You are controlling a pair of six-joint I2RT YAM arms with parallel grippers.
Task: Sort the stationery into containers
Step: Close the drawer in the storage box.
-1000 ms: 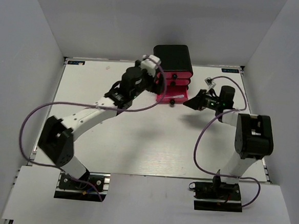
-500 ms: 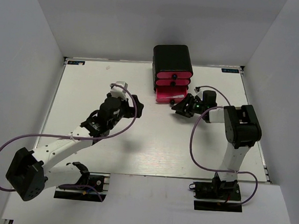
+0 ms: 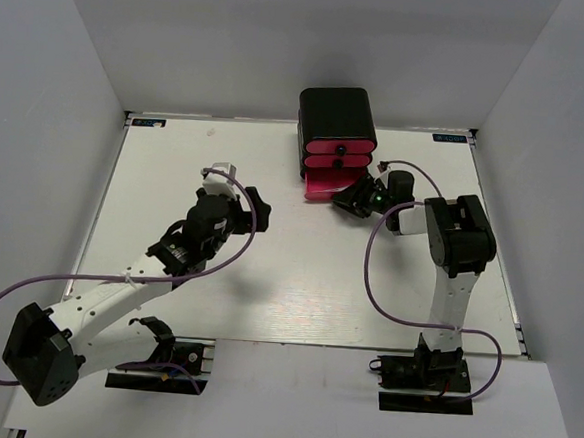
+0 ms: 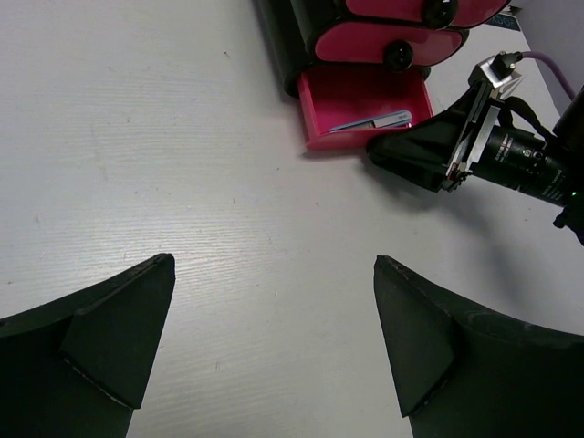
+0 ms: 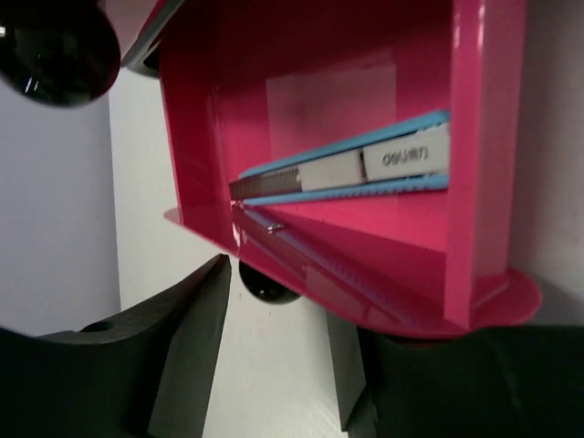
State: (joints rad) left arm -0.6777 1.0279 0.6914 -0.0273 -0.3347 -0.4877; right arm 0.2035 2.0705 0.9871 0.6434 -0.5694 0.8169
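Two changes over the last second, logged near to far.

Left arm: a second ago its wrist was up against the drawer stack. It has since drawn back toward its base. The left gripper (image 4: 274, 260) now hangs over bare table (image 3: 175, 171), jaws spread as wide as they go, holding nothing, well apart from the containers. Reading: its part at the stack looks finished for now.

Right arm: it has closed in from the right. The right gripper (image 3: 357, 197) now sits at the front of the bottom drawer (image 4: 308, 109), which stands pulled out. Its fingers are parted, one on either side of the drawer's black knob (image 5: 266, 283). A sliver of table shows between the knob and one finger, so I read this as straddling, not clamped. Whether the other finger touches the knob cannot be told.

Stationery: one blue-and-grey piece (image 5: 347, 169) lies flat on the drawer floor, set diagonally, just beyond the knob in the wrist view. It is inside the drawer, not between the fingers. No other loose piece shows on the table from overhead.

Furthest: black box (image 3: 337, 110) at the back edge, its two upper drawers (image 4: 392, 41) shut.

Judgement: this piece is sorted. The remaining step is probably pushing the drawer home by the knob.
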